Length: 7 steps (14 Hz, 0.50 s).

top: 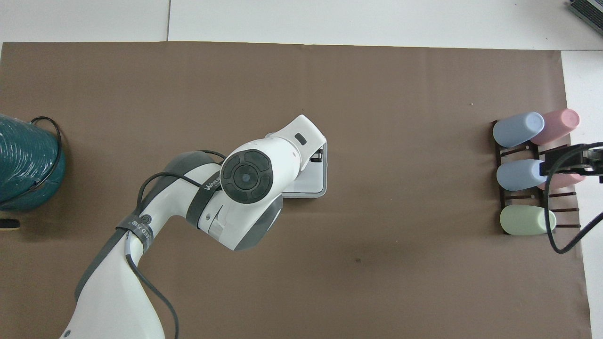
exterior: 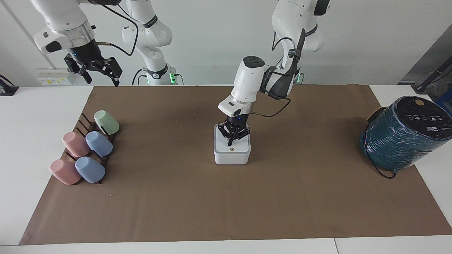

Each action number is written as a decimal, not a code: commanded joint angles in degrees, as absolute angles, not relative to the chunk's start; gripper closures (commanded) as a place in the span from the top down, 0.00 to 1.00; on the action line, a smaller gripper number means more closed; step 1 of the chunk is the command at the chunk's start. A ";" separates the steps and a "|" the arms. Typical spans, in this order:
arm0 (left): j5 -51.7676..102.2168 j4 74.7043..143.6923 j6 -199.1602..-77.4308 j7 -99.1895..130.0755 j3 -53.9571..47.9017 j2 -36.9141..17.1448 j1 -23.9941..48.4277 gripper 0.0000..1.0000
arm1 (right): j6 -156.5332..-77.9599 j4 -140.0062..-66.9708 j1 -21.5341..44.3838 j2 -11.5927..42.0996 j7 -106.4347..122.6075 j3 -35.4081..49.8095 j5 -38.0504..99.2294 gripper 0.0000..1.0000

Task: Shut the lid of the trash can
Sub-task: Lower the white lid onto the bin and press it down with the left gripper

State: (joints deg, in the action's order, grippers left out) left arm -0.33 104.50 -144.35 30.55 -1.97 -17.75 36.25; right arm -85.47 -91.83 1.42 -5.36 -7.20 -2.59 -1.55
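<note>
- The right gripper (exterior: pixel 94 70) waits raised over the right arm's end of the table, close to the robots. Its fingers are spread wide and hold nothing.
- Below it a dark rack (exterior: pixel 92 127) carries five cups lying tipped: the green cup (exterior: pixel 106 122) is nearest the robots, then a pink cup (exterior: pixel 76 144) and a blue cup (exterior: pixel 99 143), then a second pair of the same colours farthest out.
- The trash can (exterior: pixel 232 158) stands on the brown paper mat (exterior: pixel 226 204) in the middle of the table.
- Its lid (exterior: pixel 237 150) lies flat down on the can, with the small orange-brown dot near the edge farthest from the robots.
- The left gripper (exterior: pixel 230 142) points down at a slant, its tip touching the lid on the part nearer the robots. Its fingers are drawn together, gripping nothing.
- A big teal cylinder (exterior: pixel 406 134) lies tilted at the left arm's end of the table.
</note>
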 commanded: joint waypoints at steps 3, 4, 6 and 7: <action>-0.35 103.10 -138.98 30.94 -2.11 -18.73 36.04 0.00 | -84.81 -91.58 1.41 -5.71 -6.50 -2.64 -1.32 1.00; -0.35 103.36 -136.87 30.85 -2.11 -17.24 36.04 0.00 | -84.81 -91.58 1.41 -5.71 -6.50 -2.64 -1.32 1.00; -0.44 103.45 -131.95 30.85 -2.11 -14.95 36.04 0.00 | -84.81 -91.58 1.41 -5.71 -6.50 -2.64 -1.41 1.00; -0.44 103.62 -129.92 30.94 -2.02 -13.81 36.04 0.00 | -84.81 -91.58 1.41 -5.71 -6.50 -2.64 -1.32 1.00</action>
